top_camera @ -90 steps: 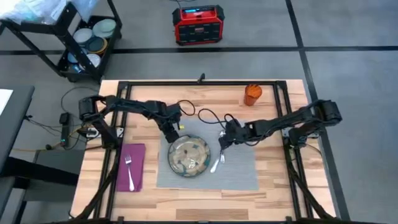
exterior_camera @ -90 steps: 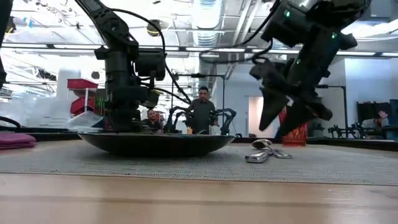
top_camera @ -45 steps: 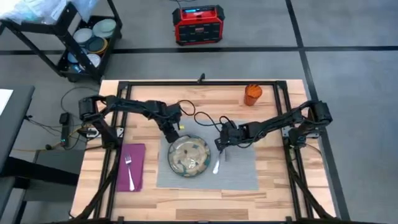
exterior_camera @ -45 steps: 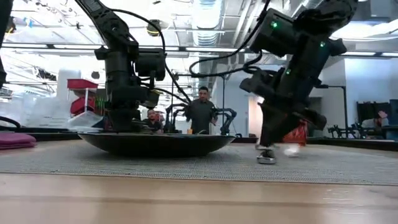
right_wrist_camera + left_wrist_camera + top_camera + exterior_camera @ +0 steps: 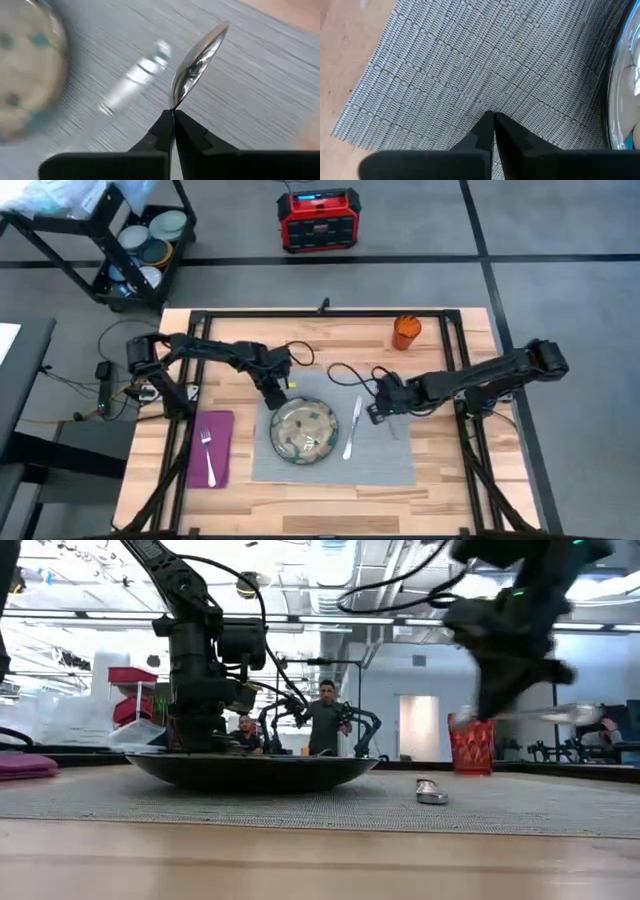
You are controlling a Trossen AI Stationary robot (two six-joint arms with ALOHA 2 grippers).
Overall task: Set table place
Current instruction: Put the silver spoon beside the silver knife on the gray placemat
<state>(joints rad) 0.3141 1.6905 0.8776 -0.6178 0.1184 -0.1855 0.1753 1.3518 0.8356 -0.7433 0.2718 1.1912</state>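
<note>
grey ribbed mat (image 5: 385, 455), beige patterned plate (image 5: 305, 431), magenta napkin (image 5: 222, 430), orange cup (image 5: 406, 332)

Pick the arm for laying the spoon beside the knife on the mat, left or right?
Right. Its pincer is shut on the spoon, held just above the mat right of the knife. The left pincer is shut and empty, at the mat's far edge behind the plate.

The right gripper (image 5: 173, 116) pinches a spoon (image 5: 197, 62) (bowl outward) above the grey mat (image 5: 260, 80).

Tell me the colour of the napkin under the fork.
Magenta; the napkin shows best in the high view.
</note>
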